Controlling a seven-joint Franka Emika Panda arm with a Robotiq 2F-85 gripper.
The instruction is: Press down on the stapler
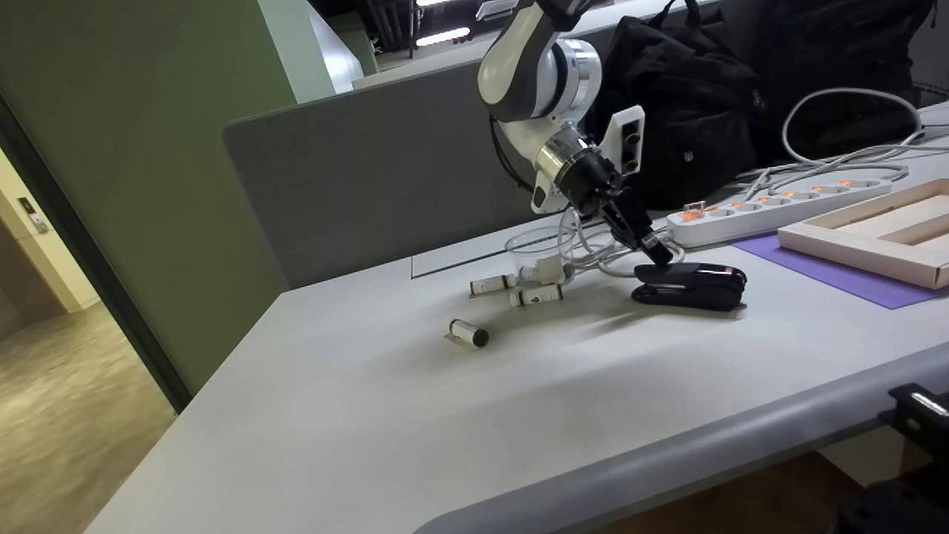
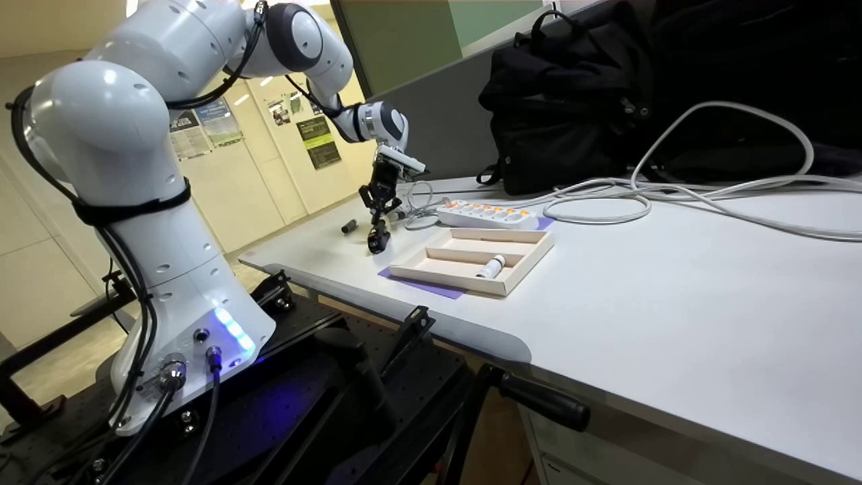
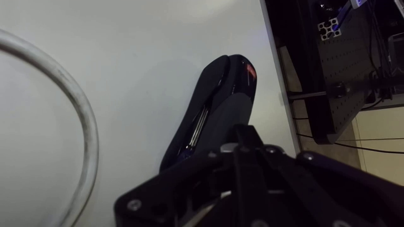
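My black two-fingered pincer [image 1: 659,254] was pressed together, with the low, glossy black, elongated stapler [image 1: 693,286] directly beneath it, contact uncertain, so I judged a slow, straight-down push, centred across the narrow top, best against tipping or skidding.

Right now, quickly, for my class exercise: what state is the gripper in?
Gripper: closed, holding nothing, just above or touching the stapler.

A low, elongated black stapler [image 1: 695,279] with a glossy, red-marked end is seated upright on its base, near but apart from the long white power strip [image 1: 786,215]; bright metal is exposed in the stapler's side slit.
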